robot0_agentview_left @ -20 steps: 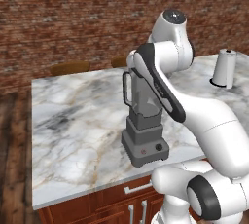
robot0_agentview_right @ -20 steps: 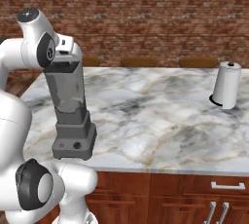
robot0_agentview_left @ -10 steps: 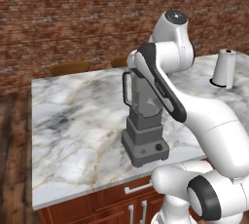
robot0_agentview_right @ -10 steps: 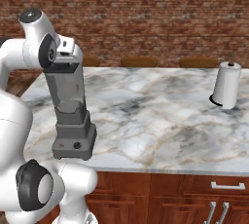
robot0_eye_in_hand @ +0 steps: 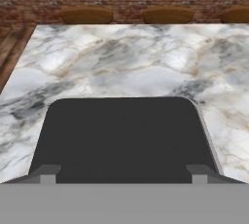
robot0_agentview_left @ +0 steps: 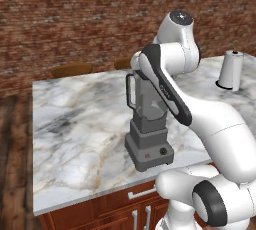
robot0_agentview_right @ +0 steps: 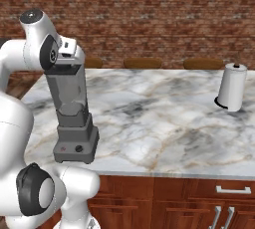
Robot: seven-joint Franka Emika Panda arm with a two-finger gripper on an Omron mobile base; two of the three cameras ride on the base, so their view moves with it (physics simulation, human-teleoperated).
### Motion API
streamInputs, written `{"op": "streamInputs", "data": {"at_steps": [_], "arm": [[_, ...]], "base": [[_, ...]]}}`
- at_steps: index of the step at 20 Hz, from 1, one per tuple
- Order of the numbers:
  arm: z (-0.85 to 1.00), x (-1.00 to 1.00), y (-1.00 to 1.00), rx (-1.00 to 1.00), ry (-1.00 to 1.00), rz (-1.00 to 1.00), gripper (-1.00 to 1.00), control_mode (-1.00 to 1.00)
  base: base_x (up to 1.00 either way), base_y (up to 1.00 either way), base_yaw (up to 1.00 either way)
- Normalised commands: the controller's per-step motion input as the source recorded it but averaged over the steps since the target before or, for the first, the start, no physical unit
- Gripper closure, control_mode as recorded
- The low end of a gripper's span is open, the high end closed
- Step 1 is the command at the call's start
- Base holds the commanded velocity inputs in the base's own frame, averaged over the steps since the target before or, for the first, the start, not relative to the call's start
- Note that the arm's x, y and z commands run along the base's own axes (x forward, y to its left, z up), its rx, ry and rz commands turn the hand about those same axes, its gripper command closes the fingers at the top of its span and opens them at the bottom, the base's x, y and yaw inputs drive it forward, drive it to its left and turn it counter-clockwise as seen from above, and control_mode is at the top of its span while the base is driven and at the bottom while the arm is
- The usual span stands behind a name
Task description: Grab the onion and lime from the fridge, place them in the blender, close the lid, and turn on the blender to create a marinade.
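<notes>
The blender [robot0_agentview_left: 149, 146] stands near the front edge of a marble counter [robot0_agentview_left: 75, 124], its clear grey jar [robot0_agentview_right: 69, 93] upright on the dark base [robot0_agentview_right: 75, 142]. The flat black lid [robot0_eye_in_hand: 124, 135] fills the lower half of the hand view. My gripper [robot0_eye_in_hand: 125, 174] hovers at the jar's top and is open. Its two fingertips [robot0_eye_in_hand: 48, 172] stand wide apart over the lid's near edge, with nothing between them. In the right base view the hand [robot0_agentview_right: 68, 54] sits right at the jar's top. The onion, the lime and the fridge are out of view.
A white paper-towel roll [robot0_agentview_right: 233, 87] stands at the counter's far right. Brown stool seats [robot0_eye_in_hand: 86, 14] line the far edge in front of a brick wall. Red-brown cabinet drawers with metal handles [robot0_agentview_right: 233, 189] run under the counter front.
</notes>
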Motion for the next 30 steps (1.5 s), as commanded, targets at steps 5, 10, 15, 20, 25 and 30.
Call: {"op": "streamInputs", "data": {"at_steps": [5,10,15,20,25,30], "arm": [[0.0,0.0,0.0,0.0,0.0,0.0,-1.0,-1.0],[0.0,0.0,0.0,0.0,0.0,0.0,-1.0,-1.0],[0.03,0.0,0.0,0.0,0.0,0.0,-1.0,-1.0],[0.16,0.0,0.0,0.0,0.0,0.0,-1.0,-1.0],[0.19,-0.03,0.0,0.0,-0.03,0.0,-1.0,-1.0],[0.08,-0.23,0.0,0.0,-0.02,0.0,-1.0,-1.0]], "base": [[0.0,0.0,0.0],[0.0,0.0,0.0],[0.0,0.0,0.0],[0.0,0.0,0.0],[0.0,0.0,0.0],[0.0,0.0,0.0]]}}
